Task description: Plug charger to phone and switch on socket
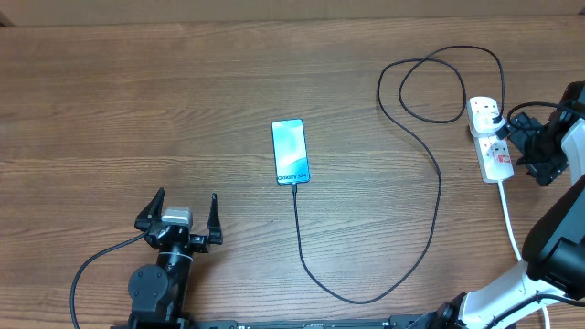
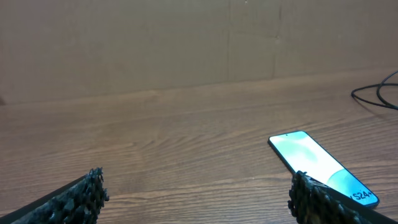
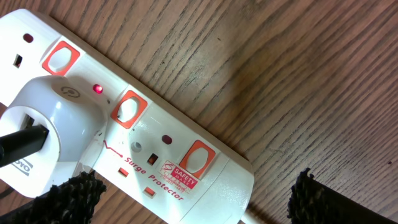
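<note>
L pincer (image 1: 186, 199) near phone (image 1: 291, 152), R pincer (image 3: 196, 199) over socket (image 3: 155, 134), both wide open, empty; charger (image 1: 298, 224) apparently in phone.

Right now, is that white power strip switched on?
On, it seems: a small red light glows on the power strip beside the white adapter; the next light is dark.

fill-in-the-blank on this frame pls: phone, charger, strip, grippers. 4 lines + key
1. The phone lies on the table with its screen facing ___.
2. The left gripper is open and holds ___.
3. On the socket strip, below the open right gripper, one small indicator light glows ___.
4. The charger cable running from strip to phone is ___ in colour.

Missing words: up; nothing; red; black
</note>
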